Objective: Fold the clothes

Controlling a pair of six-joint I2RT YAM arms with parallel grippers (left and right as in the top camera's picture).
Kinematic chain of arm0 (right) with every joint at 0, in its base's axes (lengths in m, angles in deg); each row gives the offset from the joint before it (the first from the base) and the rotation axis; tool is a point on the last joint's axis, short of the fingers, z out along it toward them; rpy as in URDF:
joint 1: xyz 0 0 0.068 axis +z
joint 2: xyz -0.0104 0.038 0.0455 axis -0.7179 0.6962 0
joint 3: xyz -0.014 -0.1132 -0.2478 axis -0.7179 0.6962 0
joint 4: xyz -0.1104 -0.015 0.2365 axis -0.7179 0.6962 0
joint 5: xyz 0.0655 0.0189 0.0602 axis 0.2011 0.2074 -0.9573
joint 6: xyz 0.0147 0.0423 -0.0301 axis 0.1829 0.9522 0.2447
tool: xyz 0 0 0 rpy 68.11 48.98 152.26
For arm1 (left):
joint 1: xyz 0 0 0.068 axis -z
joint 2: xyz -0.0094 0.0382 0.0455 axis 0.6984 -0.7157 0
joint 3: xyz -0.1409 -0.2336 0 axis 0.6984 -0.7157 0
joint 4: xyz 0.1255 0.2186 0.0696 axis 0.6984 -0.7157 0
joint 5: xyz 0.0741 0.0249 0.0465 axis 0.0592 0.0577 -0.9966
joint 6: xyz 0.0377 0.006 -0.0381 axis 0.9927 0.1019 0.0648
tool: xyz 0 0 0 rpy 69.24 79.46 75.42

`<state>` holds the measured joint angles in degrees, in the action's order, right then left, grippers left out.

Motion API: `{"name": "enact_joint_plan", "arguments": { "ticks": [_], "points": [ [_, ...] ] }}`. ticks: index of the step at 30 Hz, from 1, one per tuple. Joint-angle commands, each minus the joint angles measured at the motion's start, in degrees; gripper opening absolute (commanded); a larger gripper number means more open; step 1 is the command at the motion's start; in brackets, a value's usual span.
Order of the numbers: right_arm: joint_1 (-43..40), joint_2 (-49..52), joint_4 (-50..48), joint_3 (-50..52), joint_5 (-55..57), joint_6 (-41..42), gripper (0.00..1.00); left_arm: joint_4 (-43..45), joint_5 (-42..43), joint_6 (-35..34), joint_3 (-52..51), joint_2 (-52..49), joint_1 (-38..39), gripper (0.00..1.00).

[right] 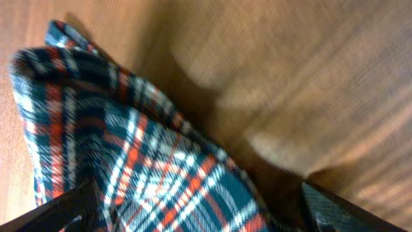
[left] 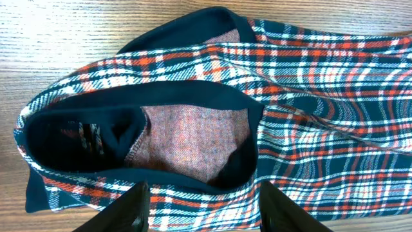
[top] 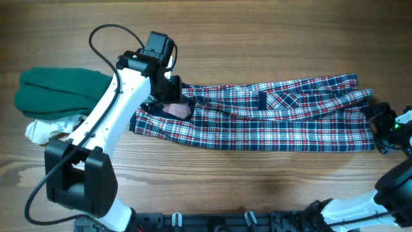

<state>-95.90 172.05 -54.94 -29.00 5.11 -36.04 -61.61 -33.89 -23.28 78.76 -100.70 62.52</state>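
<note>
Since the plaid shirt (top: 277, 113) lies as a long strip across the tabletop (top: 257, 38), lengthwise folds look done. L pincer (left: 205, 216) hangs apart over the collar (left: 135, 138), R pincer (right: 203, 212) wide apart at the other end. Next, prob. a crosswise fold: needs a firm grip first.

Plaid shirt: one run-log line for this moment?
red-white-navy plaid cotton shirt spread lengthwise | left gripper open over collar | right gripper open at opposite end
</note>
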Motion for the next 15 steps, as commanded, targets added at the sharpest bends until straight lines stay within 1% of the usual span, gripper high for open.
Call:
{"name": "enact_joint_plan", "arguments": {
  "ticks": [1,4,7,9,10,11,14,15],
  "points": [
    [-0.02,1.51,-3.04,0.24,-1.33,-6.32,1.0,0.15,0.7,0.94,0.63,0.83,0.11,0.54],
    [0.13,1.7,-3.48,0.24,-1.14,-7.13,0.99,0.17,0.7,0.94,0.63,0.83,0.11,0.54],
    [1.92,4.63,-1.66,0.26,-1.53,-8.15,0.94,0.48,0.7,0.94,0.63,0.83,0.11,0.54],
    [4.44,8.39,-1.18,0.26,-5.14,-9.84,0.94,0.92,0.7,0.94,0.63,0.83,0.11,0.54],
    [6.14,10.49,-1.07,0.26,-8.66,-11.67,0.93,0.98,0.7,0.94,0.63,0.83,0.11,0.54],
    [7.65,11.91,-0.46,0.26,-10.84,-13.66,0.91,0.96,0.7,0.94,0.63,0.83,0.11,0.54],
    [10.93,12.74,1.7,0.24,-11.47,-16.33,0.87,0.74,1.01,0.94,0.63,0.83,0.11,0.53],
    [11.23,12.44,2.14,0.24,-11.5,-16.31,0.82,0.79,1.11,0.94,0.63,0.83,0.11,0.54]
  ]
}}
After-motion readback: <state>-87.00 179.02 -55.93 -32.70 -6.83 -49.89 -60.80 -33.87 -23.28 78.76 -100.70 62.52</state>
